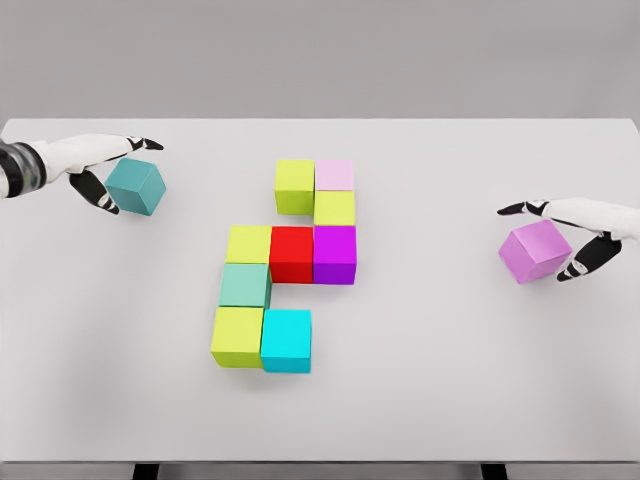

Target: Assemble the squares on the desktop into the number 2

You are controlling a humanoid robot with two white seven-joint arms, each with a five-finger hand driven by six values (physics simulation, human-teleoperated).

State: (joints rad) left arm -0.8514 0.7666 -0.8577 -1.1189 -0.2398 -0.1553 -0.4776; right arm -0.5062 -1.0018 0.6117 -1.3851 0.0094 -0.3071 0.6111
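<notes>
Several coloured cubes lie joined in the middle of the white table (pixel 420 400). A lime cube (pixel 295 185) and a pale pink cube (pixel 334 174) form the top row, with a yellow-green cube (pixel 335 208) under the pink one. Below runs a row of yellow (pixel 249 243), red (pixel 292 253) and purple (pixel 335 254). Under the yellow one sit a sea-green cube (pixel 245 285) and then a lime cube (pixel 237 336) with a cyan cube (pixel 287 340) to its right. My left hand (pixel 128 176) is open around a teal cube (pixel 136 186) at the far left. My right hand (pixel 540 242) is open around a violet cube (pixel 536 250) at the right.
The table's far edge runs across the top and its near edge along the bottom. Bare tabletop lies between each hand and the central group.
</notes>
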